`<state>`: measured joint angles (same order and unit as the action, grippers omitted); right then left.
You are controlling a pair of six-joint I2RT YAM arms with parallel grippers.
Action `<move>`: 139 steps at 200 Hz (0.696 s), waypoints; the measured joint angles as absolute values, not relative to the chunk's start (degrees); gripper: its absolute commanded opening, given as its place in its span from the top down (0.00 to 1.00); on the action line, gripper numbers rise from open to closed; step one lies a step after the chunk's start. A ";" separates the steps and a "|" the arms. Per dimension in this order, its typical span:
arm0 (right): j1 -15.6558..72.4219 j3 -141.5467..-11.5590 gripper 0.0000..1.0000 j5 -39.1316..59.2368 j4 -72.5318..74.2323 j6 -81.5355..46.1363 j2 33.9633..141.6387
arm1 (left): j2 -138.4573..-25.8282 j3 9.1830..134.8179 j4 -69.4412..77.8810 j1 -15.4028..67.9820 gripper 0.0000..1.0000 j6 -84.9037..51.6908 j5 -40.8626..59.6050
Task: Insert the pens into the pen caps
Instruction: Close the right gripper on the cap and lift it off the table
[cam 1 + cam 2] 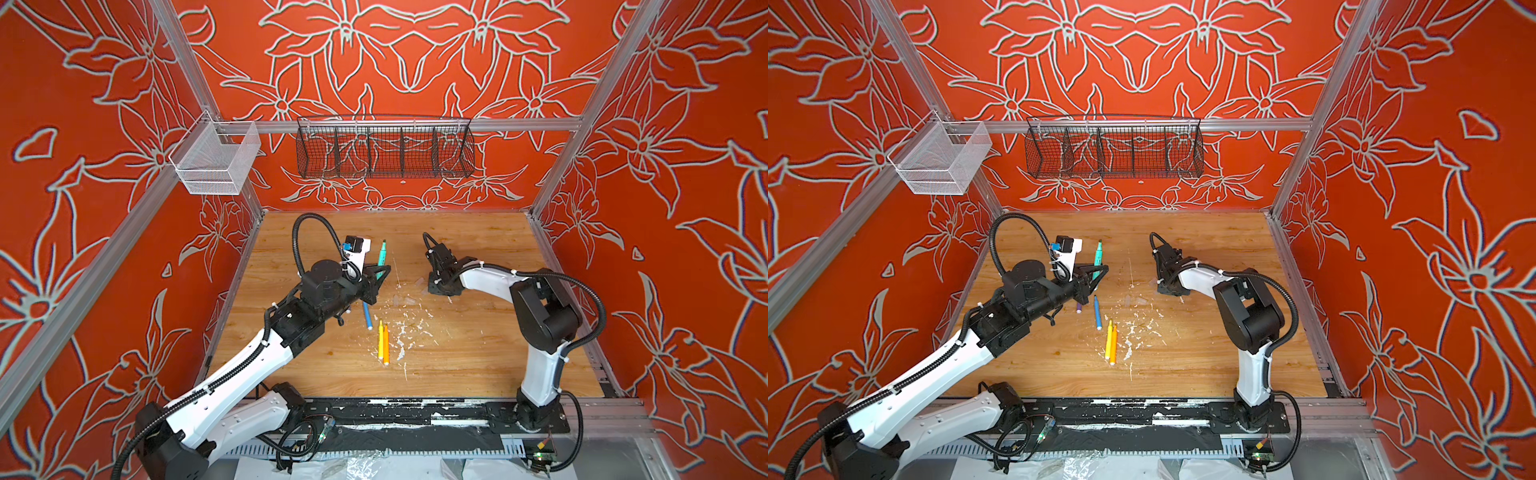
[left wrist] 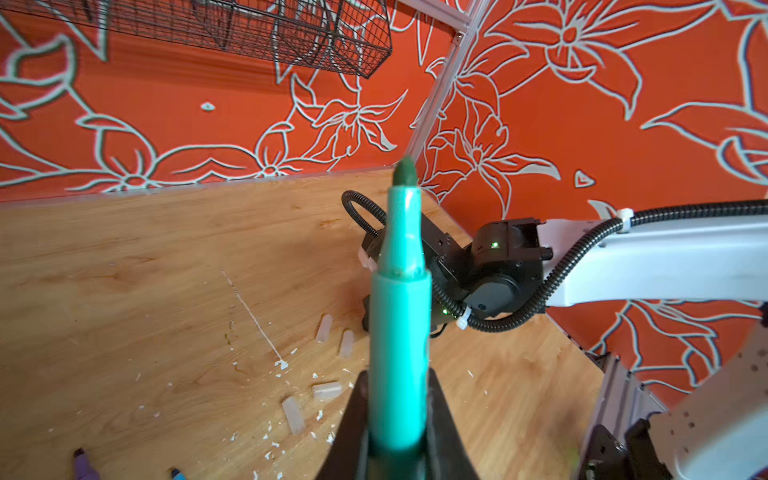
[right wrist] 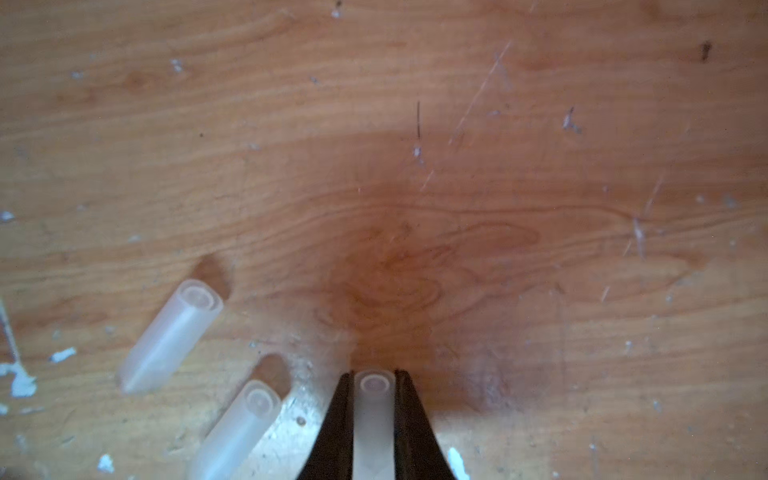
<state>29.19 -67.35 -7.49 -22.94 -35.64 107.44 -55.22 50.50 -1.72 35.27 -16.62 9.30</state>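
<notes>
My left gripper (image 2: pixel 398 390) is clamped on the green pen (image 2: pixel 401 332), raised above the table (image 2: pixel 124 270) with its felt tip bare. My right gripper (image 3: pixel 374 388) pinches one clear cap (image 3: pixel 372 424) low over the wood, possibly touching it. Two loose caps (image 3: pixel 170 336) lie just beside it.

- Five pens: green pen (image 1: pixel 381 255), blue pen (image 1: pixel 367 316), yellow pen (image 1: pixel 380 340), orange pen (image 1: pixel 386 347), purple pen (image 1: pixel 1079 308).
- Five clear pen caps (image 2: pixel 324 328): four lying on the bench (image 2: pixel 124 270), one cap (image 3: pixel 372 415) in the right claw (image 3: pixel 374 374).
- Two baskets: white mesh basket (image 1: pixel 216 162), black wire basket (image 1: pixel 384 153).
- Two robot arms: left arm (image 1: pixel 232 374), right arm (image 1: pixel 540 365).
</notes>
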 measured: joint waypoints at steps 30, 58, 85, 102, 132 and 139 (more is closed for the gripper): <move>30.02 -62.96 0.96 -6.46 -22.39 -36.34 101.25 | -51.57 50.02 -1.43 35.27 1.00 -18.37 13.32; 30.24 -61.73 0.99 -4.84 -21.78 -36.49 93.73 | -50.70 49.63 -1.23 35.27 1.00 -19.38 14.22; 30.24 -61.73 1.00 -4.43 -21.02 -36.49 87.72 | -53.80 50.68 -1.69 35.27 1.00 -19.03 15.94; 30.24 -61.65 1.00 -4.21 -20.49 -36.45 84.75 | -55.53 50.68 -1.65 35.27 1.00 -18.00 16.19; 30.24 -60.84 1.00 -3.51 -19.03 -36.21 79.57 | -59.79 50.70 -1.06 35.27 1.00 -15.99 16.43; 30.24 -60.51 1.00 -3.36 -18.46 -36.14 78.22 | -60.64 50.70 -1.06 35.27 1.00 -15.55 16.47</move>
